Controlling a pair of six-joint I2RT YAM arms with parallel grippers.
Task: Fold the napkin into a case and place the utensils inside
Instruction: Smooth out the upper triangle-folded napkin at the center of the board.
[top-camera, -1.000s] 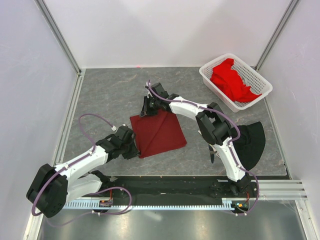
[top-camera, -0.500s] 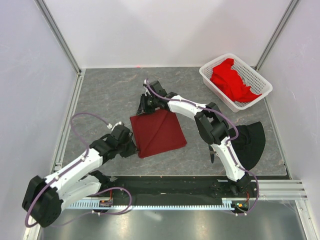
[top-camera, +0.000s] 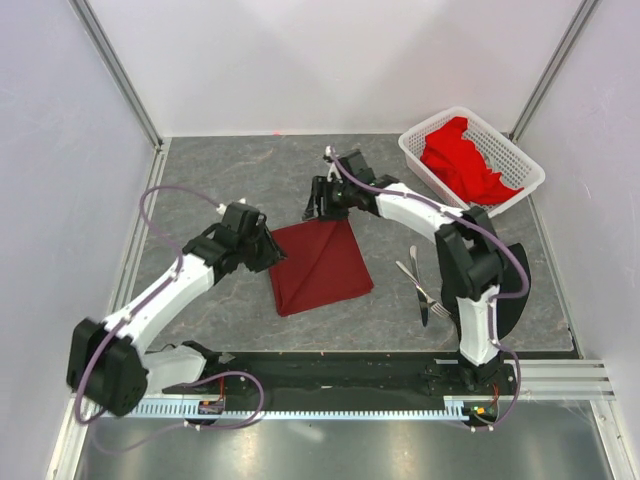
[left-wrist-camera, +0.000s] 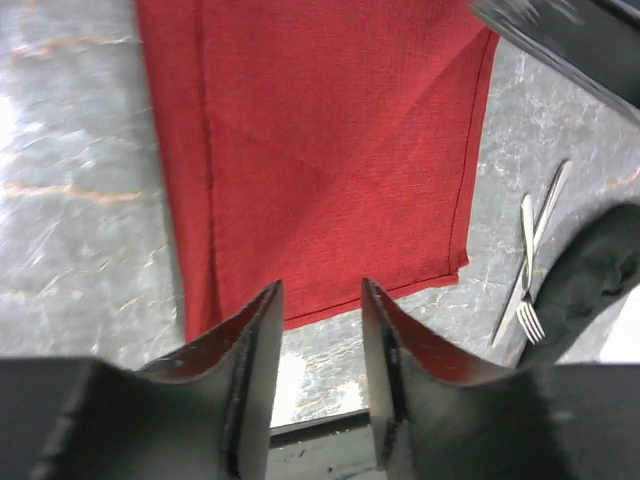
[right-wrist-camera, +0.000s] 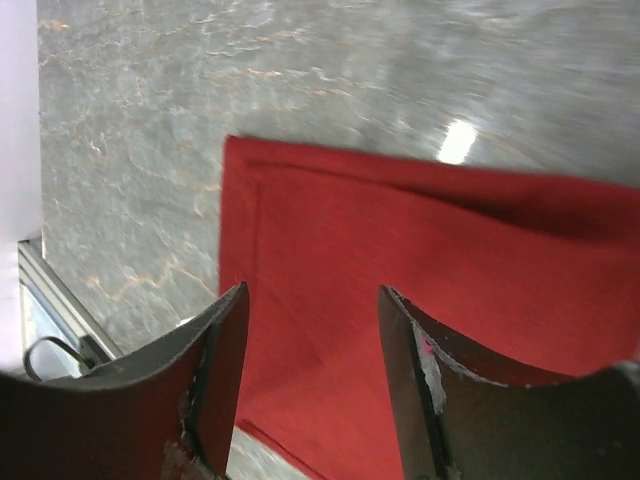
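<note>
Moved: left gripper (left-wrist-camera: 318, 290) and right gripper (right-wrist-camera: 310, 295) let go of the napkin (top-camera: 322, 262) and lifted off; the right arm swung aside, so the utensils (top-camera: 422, 285) show now
Utensils: crossed, right of napkin, not touching it
Left gripper: jaws apart, empty, at napkin's left edge
Napkin: folded flat, mid-table
Right gripper: jaws wide, empty, above napkin's far corner
Basket (top-camera: 415, 150): far right, red cloth (top-camera: 462, 160) inside
</note>
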